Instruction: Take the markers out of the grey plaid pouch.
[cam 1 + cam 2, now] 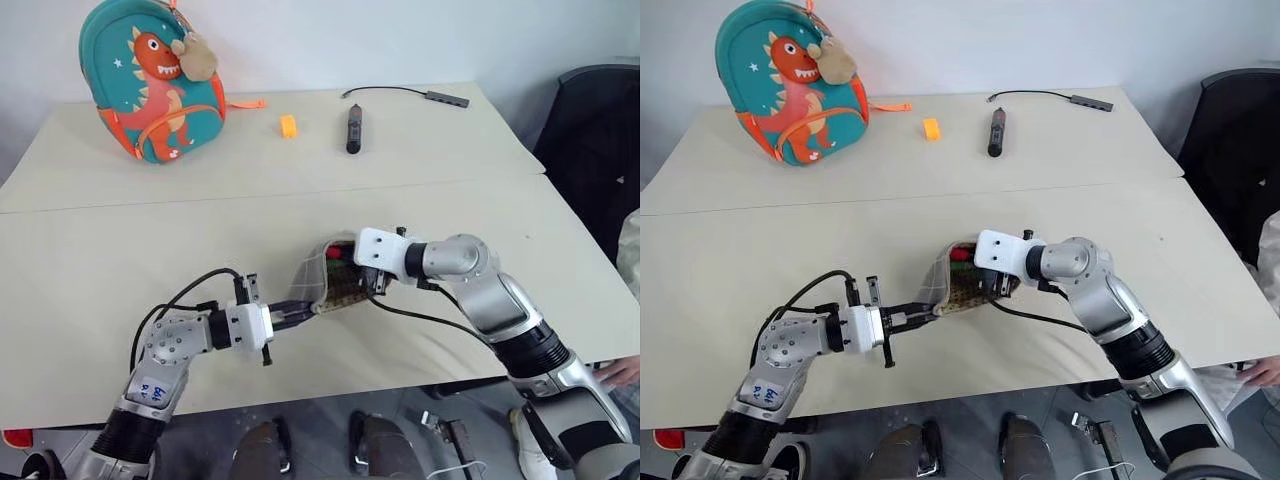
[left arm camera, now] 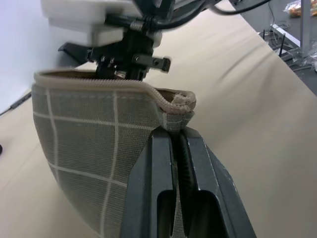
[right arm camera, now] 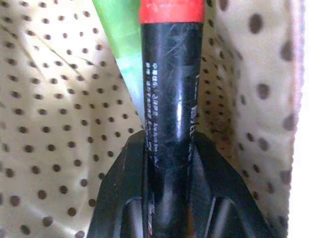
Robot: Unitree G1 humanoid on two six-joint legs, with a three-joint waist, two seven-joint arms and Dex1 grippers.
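Your biggest risk is the black-bodied, red-capped marker (image 3: 171, 99) slipping: your right hand (image 3: 171, 148) grips it low on its smooth barrel, inside the flat grey plaid fabric pouch (image 2: 94, 148), and a fast or crooked pull could let it slide free or drag the dotted lining along. The bright green marker (image 3: 124, 44) lies touching it and may snag or tumble out. Your left hand (image 2: 176, 148) is clenched on the pouch's zip-end corner; if that small pinch gives, the pouch follows the marker. The pouch hangs just above the beige desk (image 1: 120, 260), between both hands. Your left hand points level toward the pouch; your right hand (image 1: 372, 272) angles downward into its open mouth.
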